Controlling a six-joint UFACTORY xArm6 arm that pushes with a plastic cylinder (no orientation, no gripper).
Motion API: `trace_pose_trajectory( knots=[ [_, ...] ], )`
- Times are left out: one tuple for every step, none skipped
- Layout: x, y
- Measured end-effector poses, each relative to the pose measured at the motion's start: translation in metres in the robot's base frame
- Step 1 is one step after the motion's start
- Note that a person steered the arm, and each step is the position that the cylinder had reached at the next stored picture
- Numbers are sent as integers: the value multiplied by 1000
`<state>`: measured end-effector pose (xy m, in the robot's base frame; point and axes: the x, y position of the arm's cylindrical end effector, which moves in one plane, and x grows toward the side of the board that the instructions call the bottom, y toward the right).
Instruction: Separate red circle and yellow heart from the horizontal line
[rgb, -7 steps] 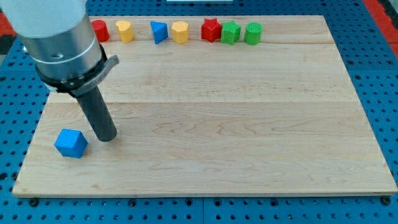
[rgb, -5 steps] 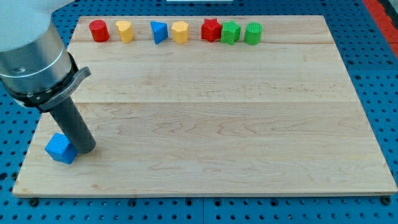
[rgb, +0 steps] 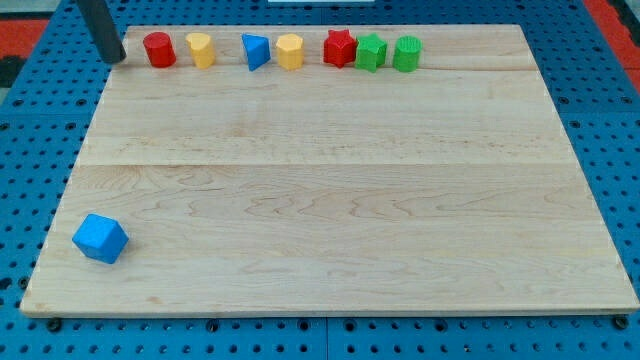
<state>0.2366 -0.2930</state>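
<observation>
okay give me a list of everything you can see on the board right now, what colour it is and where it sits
red circle: one, red, the view's left end of the row along the view's top edge
yellow heart: one, yellow, just to the right of the red circle
blue triangle: one, blue, third in the row
second yellow block: one, yellow, fourth in the row, shape unclear
red star: one, red, fifth, close against the green star
green star: one, green, sixth
green round block: one, green, the row's right end
blue cube: one, blue, alone near the view's bottom left
wooden board: one, light wood, on a blue pegboard
my tip: one dark rod, top left corner, just left of the red circle, not touching it
</observation>
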Motion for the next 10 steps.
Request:
trace_pose_trajectory(
  knots=[
    [-16, 16],
    [23, 91],
    [77, 128],
    [75, 84],
    [17, 44],
    [-21, 99],
    [-6, 157],
    [40, 157],
    [83, 165],
    [96, 207]
  ],
)
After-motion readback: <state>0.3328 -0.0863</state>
